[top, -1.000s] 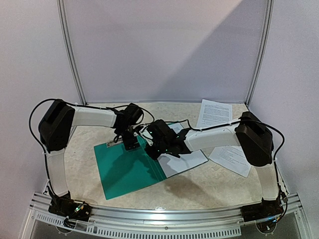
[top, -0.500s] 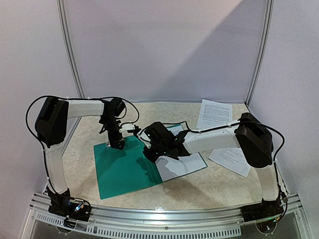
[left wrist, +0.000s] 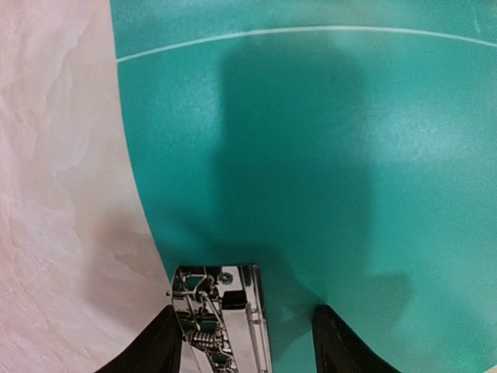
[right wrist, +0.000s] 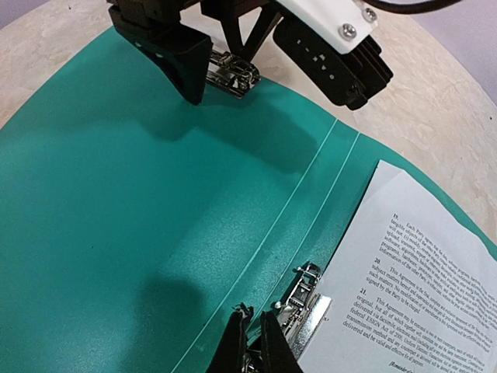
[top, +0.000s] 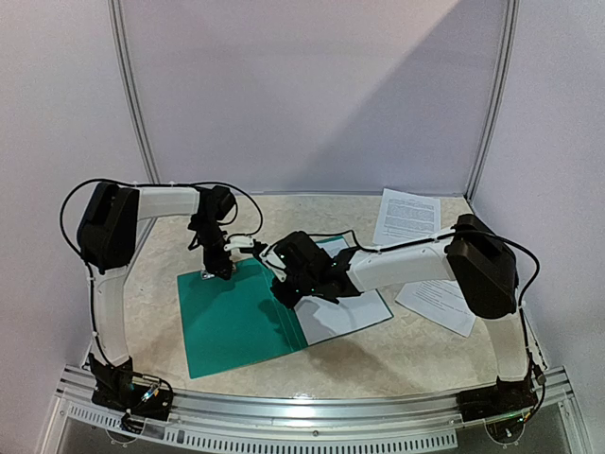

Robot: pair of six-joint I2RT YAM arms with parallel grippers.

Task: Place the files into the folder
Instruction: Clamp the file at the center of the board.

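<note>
Since the folder (top: pixel 232 322) lies open with one sheet (right wrist: pixel 404 272) on its right half, we read the right gripper (right wrist: pixel 252 342), pinched shut at the spine clip (right wrist: pixel 303 307), as pinning it; left gripper (left wrist: pixel 245 330) straddles the corner clip (left wrist: pixel 221 326), jaws apart. Two sheets (top: pixel 408 216) wait outside.

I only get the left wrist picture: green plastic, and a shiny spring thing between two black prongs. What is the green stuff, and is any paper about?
Observer: It is an open folder; the right wrist view shows a printed sheet lying on its right half.
Operator: Just that one sheet?
Observer: No, the top view shows a far sheet and a near sheet on the table, right of the folder.
Operator: Where is the other arm?
Observer: The right gripper, shut, sits at a second clip near the folder's middle.
</note>
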